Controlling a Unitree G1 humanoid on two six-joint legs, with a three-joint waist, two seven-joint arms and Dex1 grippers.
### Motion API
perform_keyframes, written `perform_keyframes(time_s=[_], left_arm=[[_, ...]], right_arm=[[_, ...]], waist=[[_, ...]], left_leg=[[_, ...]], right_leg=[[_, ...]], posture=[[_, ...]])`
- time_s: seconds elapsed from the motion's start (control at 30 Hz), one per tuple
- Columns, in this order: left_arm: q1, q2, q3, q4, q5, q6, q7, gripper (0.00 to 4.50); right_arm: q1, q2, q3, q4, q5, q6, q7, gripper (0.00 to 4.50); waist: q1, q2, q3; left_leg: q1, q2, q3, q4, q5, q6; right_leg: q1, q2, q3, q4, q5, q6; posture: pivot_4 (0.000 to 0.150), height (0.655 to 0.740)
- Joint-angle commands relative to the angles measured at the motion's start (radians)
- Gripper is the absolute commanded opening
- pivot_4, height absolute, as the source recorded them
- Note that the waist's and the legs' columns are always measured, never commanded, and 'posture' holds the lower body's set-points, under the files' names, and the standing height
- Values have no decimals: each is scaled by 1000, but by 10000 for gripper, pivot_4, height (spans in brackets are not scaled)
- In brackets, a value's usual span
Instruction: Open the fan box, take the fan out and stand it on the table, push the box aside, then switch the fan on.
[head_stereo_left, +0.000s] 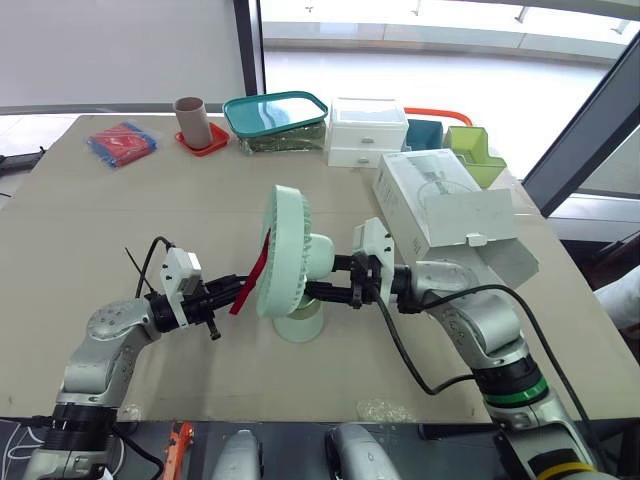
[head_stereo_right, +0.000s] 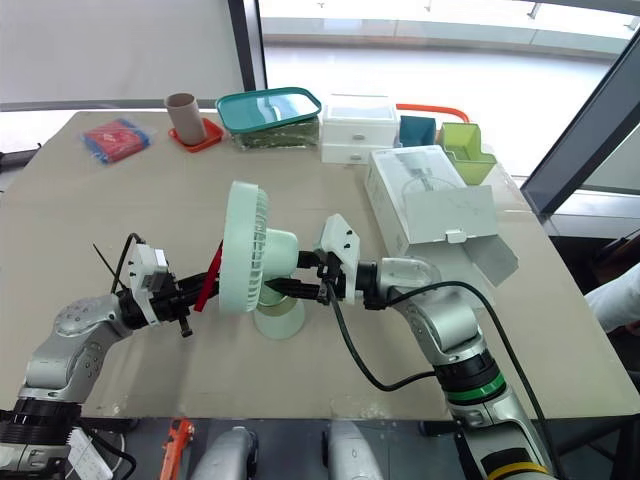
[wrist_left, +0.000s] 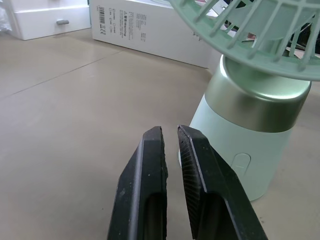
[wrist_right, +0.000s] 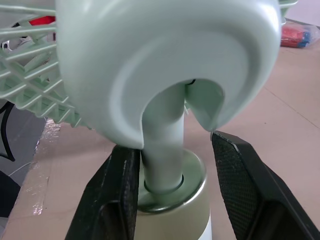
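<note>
Left eye view: on the surface (head_stereo_left: 90, 230), the fan box (head_stereo_left: 440, 200) lies flap-open near the upright fan (head_stereo_left: 285, 250).
The right tool (wrist_right: 172, 147) straddles the fan's neck (wrist_right: 162, 130) wide, not clamped. The left tool (wrist_left: 169, 131), fingers nearly together and empty, points at the base beside the button (wrist_left: 241, 162). The likely risk is that a press landing off the button, or too hard, slides or tips the fan, which is only loosely bracketed.

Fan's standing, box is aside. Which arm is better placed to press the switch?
Left. The left tool, nearly closed, points at the fan base, where the button faces it. The right tool sits open astride the fan's neck, behind the head, away from the button.
</note>
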Motion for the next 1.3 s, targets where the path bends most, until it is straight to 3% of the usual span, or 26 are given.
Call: perform_keyframes(time_s=[0.03, 0.6, 0.83, 1.3], left_arm=[[-27, 6, 0, 5, -4, -22, -31, 5005], [32, 58, -71, -45, -8, 46, -145, 5005], [32, 48, -91, -34, 3, 31, -150, 5005], [-37, -22, -113, 68, 60, -51, -129, 5005]], right_arm=[[-5, -5, -18, -48, 16, -13, 13, 6745], [5, -15, 1, -50, -21, -23, 14, 5921], [-25, 31, -35, -39, 6, 12, -54, 5921], [6, -3, -6, -79, -8, 11, -29, 5921]], waist=[[0, 0, 0], [1, 0, 0], [0, 0, 0], [1, 0, 0]], left_leg=[[0, 0, 0, 0, 0, 0], [0, 0, 0, 0, 0, 0], [0, 0, 0, 0, 0, 0], [0, 0, 0, 0, 0, 0]], right_leg=[[0, 0, 0, 0, 0, 0], [0, 0, 0, 0, 0, 0], [0, 0, 0, 0, 0, 0], [0, 0, 0, 0, 0, 0]], posture=[[1500, 7400], [1500, 7400], [1500, 7400], [1500, 7400]])
